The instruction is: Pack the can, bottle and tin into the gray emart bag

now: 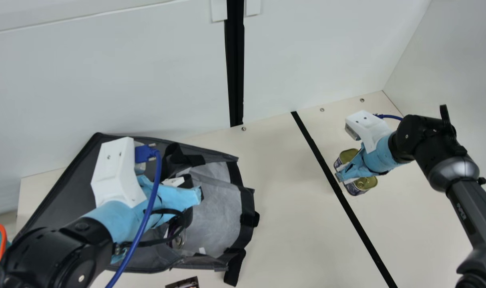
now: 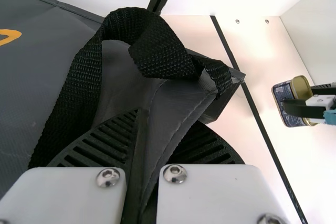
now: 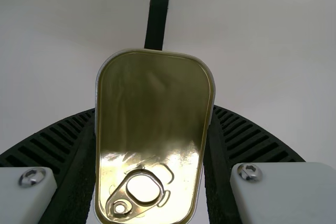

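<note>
One tin [image 3: 155,103] held in right pincer [image 1: 340,176], lid upward, long axis lengthwise between its fingers. Left pincer [image 1: 199,195] clamped on the bag [image 2: 170,114] edge.

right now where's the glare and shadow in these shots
Right wrist view: bright glare on the tin's lid around its ring pull; left wrist view: table nearly washed out beside the dark bag; main view: softer light, only faint shadows on the table.

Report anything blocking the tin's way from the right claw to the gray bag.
Nothing visible stands between the tin and the bag; the black strip lies flat. At the bag itself, the left claw grips its fabric and might crowd the opening.
</note>
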{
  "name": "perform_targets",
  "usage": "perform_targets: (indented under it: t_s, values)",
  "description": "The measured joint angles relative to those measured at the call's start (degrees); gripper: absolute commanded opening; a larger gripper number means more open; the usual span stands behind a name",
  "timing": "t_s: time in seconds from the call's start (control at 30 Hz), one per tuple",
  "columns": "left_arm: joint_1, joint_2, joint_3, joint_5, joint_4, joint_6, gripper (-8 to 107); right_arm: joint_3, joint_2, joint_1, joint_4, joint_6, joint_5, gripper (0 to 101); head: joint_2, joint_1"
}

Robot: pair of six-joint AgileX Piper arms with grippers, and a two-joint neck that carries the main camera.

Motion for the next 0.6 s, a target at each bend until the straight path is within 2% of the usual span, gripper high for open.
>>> perform_targets:
  t_s: [0.6]
  values:
    - [0.0, 0.0, 0.0, 0.0, 0.0, 0.0, 10, 6.5, -7.9, 2.4, 0.8, -2.1, 0.7, 0, 0.1, 0.0]
